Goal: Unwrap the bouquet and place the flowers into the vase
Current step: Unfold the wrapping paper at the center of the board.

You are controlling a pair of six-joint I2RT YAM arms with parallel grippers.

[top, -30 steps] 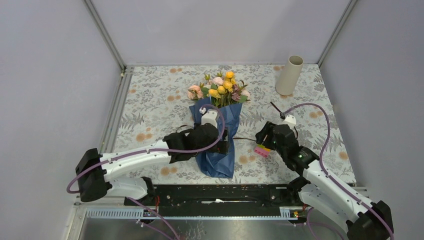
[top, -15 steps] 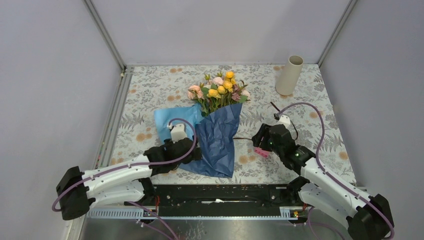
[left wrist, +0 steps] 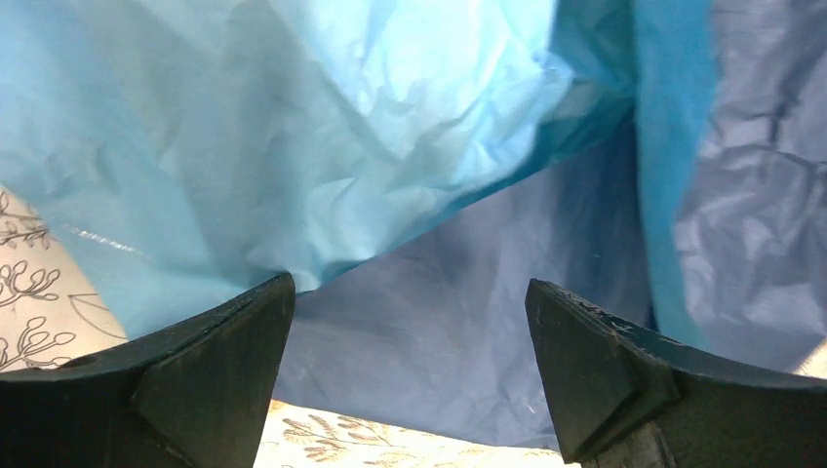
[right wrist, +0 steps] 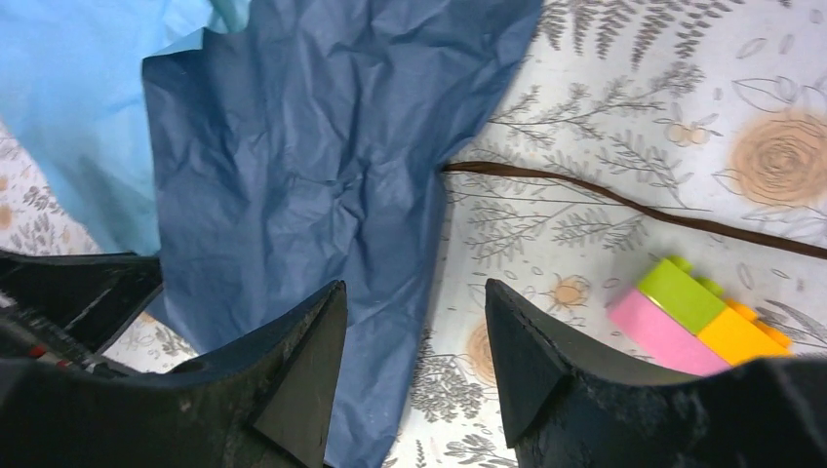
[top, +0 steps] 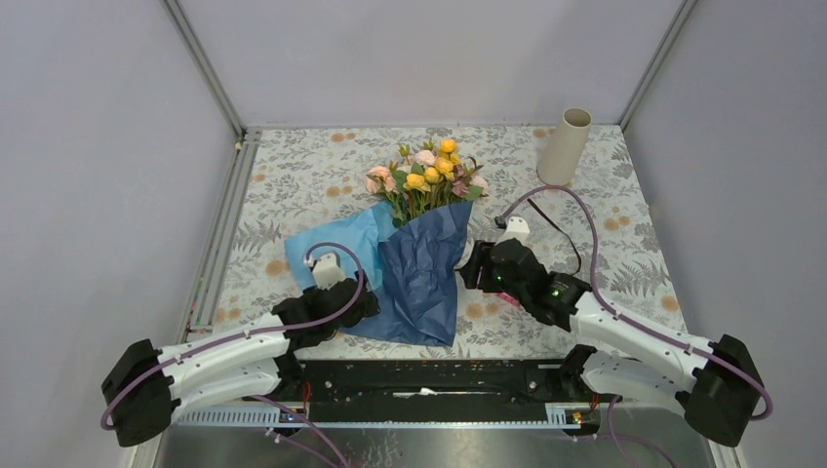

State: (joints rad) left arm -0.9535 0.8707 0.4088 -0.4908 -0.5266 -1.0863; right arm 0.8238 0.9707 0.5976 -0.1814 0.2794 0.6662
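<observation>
on the tablecloth (top: 293, 185), flowers (top: 429, 175) lie in blue paper (top: 419, 283); left claw (left wrist: 408, 292) and right claw (right wrist: 414, 292) gape empty.

The vase (top: 565, 146) stands behind, right of the bouquet (top: 421, 255)

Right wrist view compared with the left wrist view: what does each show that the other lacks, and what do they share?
Only the right wrist view: a brown ribbon lying on the tablecloth, pink, green and orange toy bricks, and the right gripper, open. Only the left wrist view: both fingers of the left gripper, open, facing the paper. Both: the crinkled wrapping paper, dark blue and light blue, and patches of floral tablecloth.
</observation>
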